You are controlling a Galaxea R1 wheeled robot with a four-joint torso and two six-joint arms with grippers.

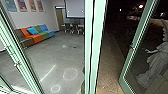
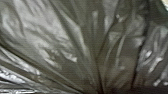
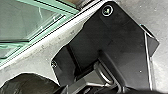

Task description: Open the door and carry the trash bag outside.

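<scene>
Post [image 1: 95, 50]: pale green and upright, near and just right of centre. If the turn is cut too close, the base or an arm could be knocked against it, as it is judged.
Glass door [image 1: 127, 57]: green-framed, set at an angle at the right, with dark paved ground [image 1: 110, 72] seen between it and the post. Should it swing back, the passage could be narrowed and the bag pinched.
Statue [image 1: 153, 60]: pale, seen at the far right through the glass. It could be bumped if the way out is taken too wide.
Frame edge [image 3: 62, 15]: green, low, close to the grey floor [image 3: 32, 56]. Thin plastic could be snagged or torn here if it is dragged along.
Tool: whether left or right is spread or pressed together cannot be told. If the gathered plastic is held weakly, the load could be dropped.
Bag place: the trash bag [image 2: 75, 45] is right up against the left wrist; a dark rounded bulge [image 3: 27, 83], probably the same bag, is seen beside the robot's dark plate [image 3: 107, 37].
Bag look: dark olive-brown and glossy, drawn into long pleats that meet at one gathered spot, with white glints on the creases. Its contents cannot be made out.
</scene>
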